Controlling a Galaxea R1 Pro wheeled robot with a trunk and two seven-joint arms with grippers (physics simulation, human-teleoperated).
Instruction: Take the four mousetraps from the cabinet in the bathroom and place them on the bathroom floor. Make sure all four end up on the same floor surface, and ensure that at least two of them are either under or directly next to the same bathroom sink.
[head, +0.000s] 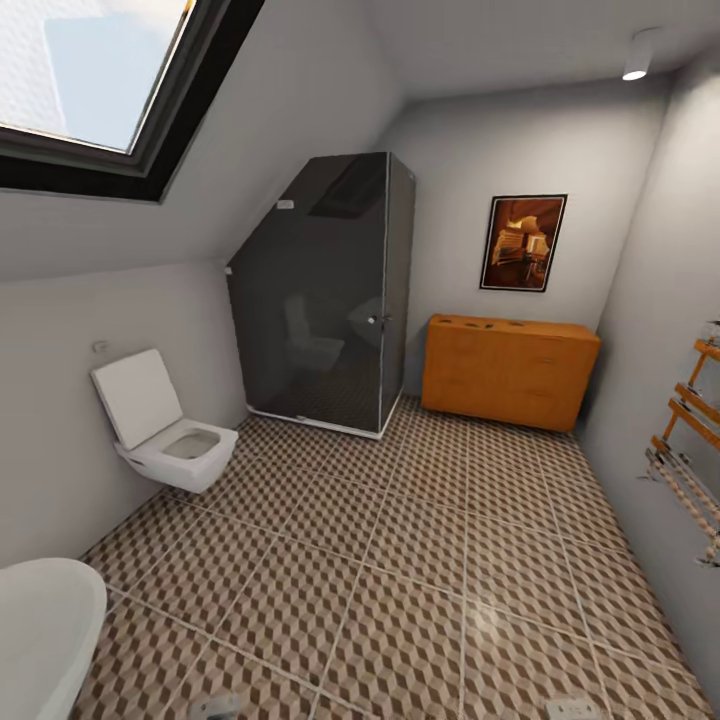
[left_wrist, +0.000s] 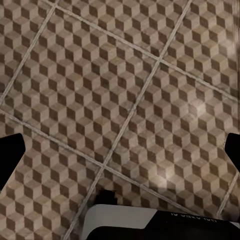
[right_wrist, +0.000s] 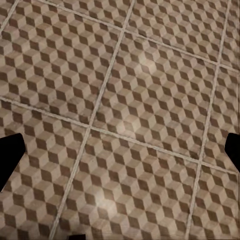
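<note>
Down at the wrists, both grippers hang over bare tiles with nothing between their fingers. On the left gripper (left_wrist: 120, 152), the dark fingertips (left_wrist: 11, 150) show at opposite edges of the wrist picture, spread wide apart, and they touch nothing; part of the robot's white and black body (left_wrist: 150, 222) sits below them. The right gripper (right_wrist: 120, 152) looks the same, its black fingertips (right_wrist: 10, 152) far apart at either edge, with only patterned floor between them.

From the head camera, the cabinet (head: 508, 372) stands against the far wall, orange-brown with a flat top. A few small dark marks lie on that top (head: 478, 323), but they are too small to tell whether they are mousetraps. A framed picture (head: 523, 242) hangs on the wall above it.

The floor (head: 400, 560) runs from the robot to the cabinet in large square tiles with a brown, beige and white cube pattern and pale grout lines. A dark glass shower cabin (head: 325, 290) fills the corner just left of the cabinet. A white wall-hung toilet (head: 165, 425) with its lid up sits on the left wall, and the rim of a white sink (head: 45, 625) shows in the near left corner. A towel rail (head: 690, 440) is fixed to the right wall, a skylight (head: 100, 70) is set in the sloped ceiling, and a ceiling lamp (head: 637, 55) glows at upper right.
</note>
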